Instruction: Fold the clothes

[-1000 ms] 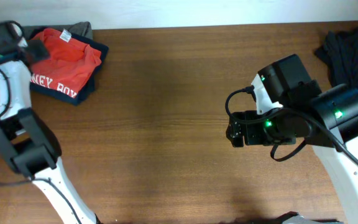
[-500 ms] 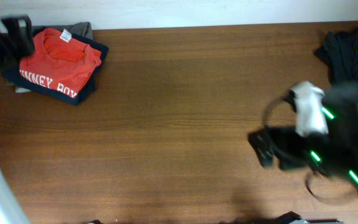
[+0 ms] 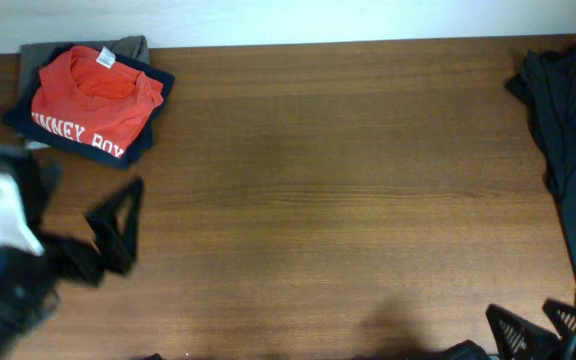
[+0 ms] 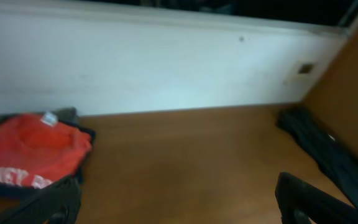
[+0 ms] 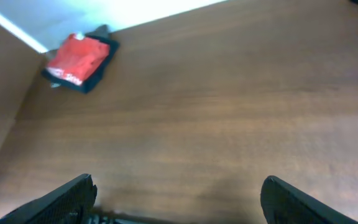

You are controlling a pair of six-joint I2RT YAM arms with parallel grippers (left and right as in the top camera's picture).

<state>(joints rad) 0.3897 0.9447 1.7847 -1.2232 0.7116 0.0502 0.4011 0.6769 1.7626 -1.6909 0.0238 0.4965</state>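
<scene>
Change: both arms have swung back to the near edge; a second ago the left one was up at the stack, the right one over mid-table
Left gripper point(image 4: 178, 190): released, fingers spread wide, nothing between them; blurred overhead
Right gripper point(image 5: 178, 185): also spread and empty, high above the near right corner
T-shirt point(image 3: 93, 95): red-orange, folded square at the far left corner of the table point(image 3: 318, 180); lying on a navy garment point(image 3: 160, 85) with a grey-olive garment point(image 3: 128, 45) behind
Meaning: this shirt looks finished; the dark garment point(image 3: 568, 130) draped at the right edge is unfolded, likely next
Writing: white block letters read roughly "NNEY BOY", start lost at the fold; white neck tag point(image 3: 105, 58) too small to read
</scene>
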